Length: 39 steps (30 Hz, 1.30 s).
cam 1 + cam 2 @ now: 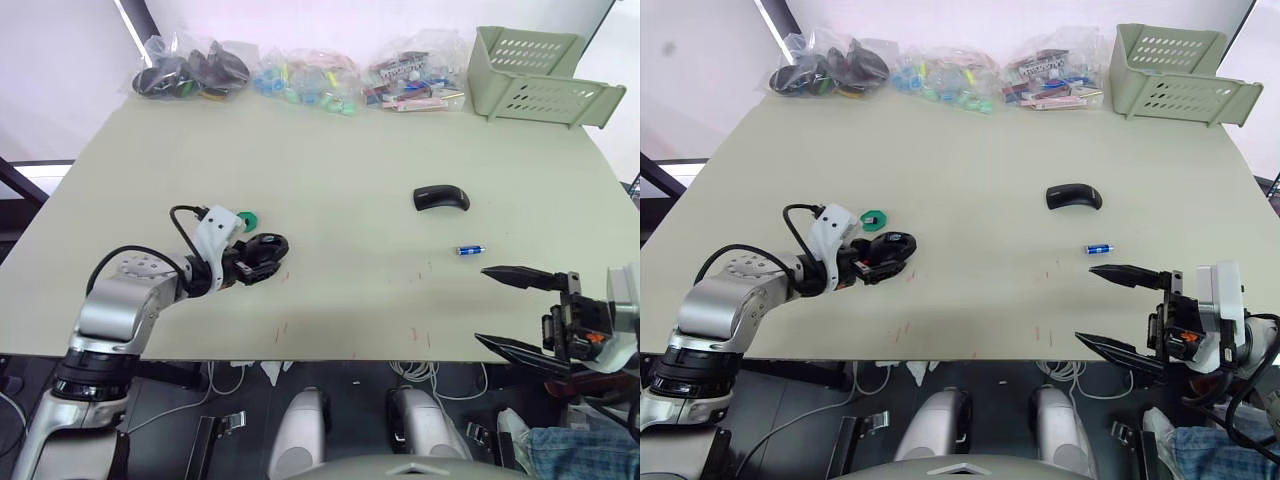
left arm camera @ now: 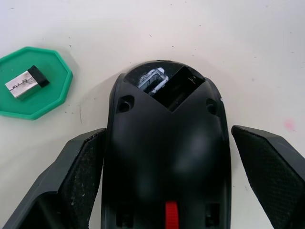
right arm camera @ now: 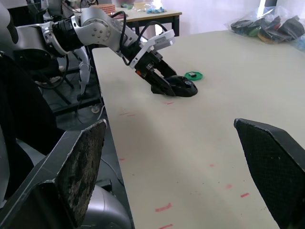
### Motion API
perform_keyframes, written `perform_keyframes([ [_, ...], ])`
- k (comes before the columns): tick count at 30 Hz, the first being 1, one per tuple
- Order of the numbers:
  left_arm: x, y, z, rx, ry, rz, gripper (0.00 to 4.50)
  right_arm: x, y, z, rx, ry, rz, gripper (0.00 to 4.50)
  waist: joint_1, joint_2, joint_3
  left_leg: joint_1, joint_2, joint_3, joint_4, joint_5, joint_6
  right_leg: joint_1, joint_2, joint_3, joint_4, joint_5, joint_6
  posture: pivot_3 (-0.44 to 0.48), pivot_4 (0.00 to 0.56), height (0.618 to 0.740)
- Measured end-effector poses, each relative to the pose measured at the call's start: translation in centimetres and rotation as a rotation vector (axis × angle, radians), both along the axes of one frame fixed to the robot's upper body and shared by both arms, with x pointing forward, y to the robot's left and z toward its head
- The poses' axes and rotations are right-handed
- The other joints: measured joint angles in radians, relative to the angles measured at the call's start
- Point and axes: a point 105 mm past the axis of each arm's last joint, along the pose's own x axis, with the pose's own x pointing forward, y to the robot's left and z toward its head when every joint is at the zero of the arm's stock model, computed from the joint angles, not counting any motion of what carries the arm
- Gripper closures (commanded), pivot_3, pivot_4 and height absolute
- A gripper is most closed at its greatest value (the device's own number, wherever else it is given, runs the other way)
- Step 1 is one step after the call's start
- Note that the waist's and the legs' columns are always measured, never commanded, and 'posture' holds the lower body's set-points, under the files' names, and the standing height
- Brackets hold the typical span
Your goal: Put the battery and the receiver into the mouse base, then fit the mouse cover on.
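Observation:
The black mouse base (image 2: pixel 167 157) lies hollow side up on the table, left of centre, with a red patch inside. My left gripper (image 1: pixel 262 250) is open, one finger on each side of the base; one finger (image 2: pixel 78 181) lies close against it and the other stands apart. Just beyond it the small silver and black receiver (image 2: pixel 26 82) rests on a green disc (image 1: pixel 245 220). The mouse cover (image 1: pixel 440 198) lies right of centre, and the blue battery (image 1: pixel 470 250) is a little nearer. My right gripper (image 1: pixel 482 305) hovers wide open at the near right edge, short of the battery.
Several clear bags of parts (image 1: pixel 300 75) line the far edge of the table. A pale green basket (image 1: pixel 535 75) stands at the far right corner. The table's near edge (image 1: pixel 350 358) runs just under my right gripper.

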Motion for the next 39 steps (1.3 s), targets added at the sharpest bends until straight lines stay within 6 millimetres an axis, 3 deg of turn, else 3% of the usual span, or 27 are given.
perform_keyframes([
  [2, 0.0, -0.1, 0.0, 0.000, -0.002, -0.007, 0.68, 0.0, 0.0, 0.0, 0.000, 0.002, -0.001, 0.00, 0.000, 0.000, 0.000, 0.000, 0.000, 0.000, 0.000, 0.000, 0.000, 0.000, 0.000, 0.000, 0.000, 0.000, 0.000, 0.000, 0.150, 0.740],
  [4, 0.1, -0.2, -0.1, 0.004, -0.010, -0.015, 1.54, -0.1, 0.0, -0.1, 0.000, 0.007, -0.003, 0.00, 0.000, 0.000, 0.000, 0.000, 0.000, 0.000, 0.000, 0.000, 0.000, 0.000, 0.000, 0.000, 0.000, 0.000, 0.000, 0.000, 0.150, 0.740],
  [18, 0.0, -0.5, -0.1, 0.012, -0.024, -0.077, 1.58, -0.1, 0.0, -0.1, -0.003, 0.008, -0.011, 0.00, 0.001, 0.000, 0.000, 0.000, 0.000, 0.000, 0.000, 0.000, 0.000, 0.000, 0.000, 0.000, 0.000, 0.000, 0.000, 0.000, 0.150, 0.740],
  [23, -1.5, -1.9, 1.0, 0.000, -0.011, -0.272, 1.58, -0.1, -0.3, 0.0, -0.020, 0.004, -0.019, 0.00, 0.000, 0.000, 0.000, 0.000, 0.000, 0.000, 0.000, 0.000, 0.000, 0.000, 0.000, 0.000, 0.000, 0.000, 0.000, 0.000, 0.150, 0.740],
  [25, -2.0, -2.6, 1.2, 0.011, -0.006, -0.343, 1.58, -0.1, -0.4, 0.1, -0.029, 0.005, -0.018, 0.00, 0.001, 0.000, 0.000, 0.000, 0.000, 0.000, 0.000, 0.000, 0.000, 0.000, 0.000, 0.000, 0.000, -0.002, -0.003, 0.000, 0.150, 0.740],
  [31, -2.3, -8.2, 1.1, 0.067, -0.037, -0.613, 1.58, -0.4, -1.1, 0.6, -0.072, 0.011, -0.011, 0.00, 0.009, 0.000, 0.000, -0.001, -0.001, 0.000, 0.002, 0.000, 0.000, 0.001, 0.000, 0.000, 0.000, -0.001, -0.001, 0.000, 0.150, 0.740],
  [36, -1.7, -12.1, 1.0, 0.117, -0.067, -0.724, 1.58, -0.6, -1.5, 0.9, -0.088, 0.029, -0.010, 0.00, 0.006, 0.000, 0.000, -0.001, -0.001, -0.001, 0.002, 0.000, 0.000, 0.001, 0.001, 0.000, 0.000, 0.001, 0.001, 0.000, 0.150, 0.740],
  [39, -1.2, -13.2, 1.5, 0.151, -0.075, -0.759, 1.58, -0.7, -1.7, 1.2, -0.105, 0.031, -0.002, 0.00, -0.001, 0.000, 0.000, -0.001, -0.001, -0.001, 0.002, 0.000, 0.000, 0.001, 0.001, 0.000, 0.000, 0.000, 0.001, 0.000, 0.150, 0.740],
])
